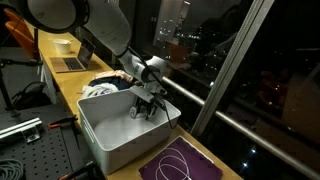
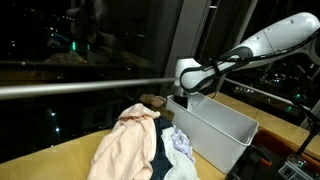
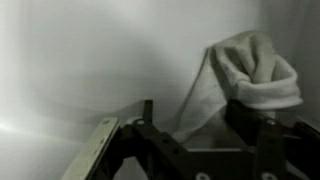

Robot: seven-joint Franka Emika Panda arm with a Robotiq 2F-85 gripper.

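My gripper (image 1: 146, 104) hangs inside a white plastic bin (image 1: 112, 142), near its far wall; it also shows in an exterior view (image 2: 186, 92) at the bin's (image 2: 222, 128) far end. In the wrist view the two fingers (image 3: 195, 118) stand wide apart and open. A white towel (image 3: 252, 68) lies bunched against the bin wall just beyond the right finger. A fold of it hangs down between the fingers, and I cannot tell if it touches them. The towel is hidden in one of the exterior views.
A pile of clothes lies on the wooden counter beside the bin: a peach garment (image 2: 125, 147), a white patterned cloth (image 2: 181, 146) and dark fabric (image 1: 103, 86). A purple mat (image 1: 186, 164) lies in front of the bin. A laptop (image 1: 69, 62) sits further back. Windows and a railing (image 2: 80, 86) run alongside.
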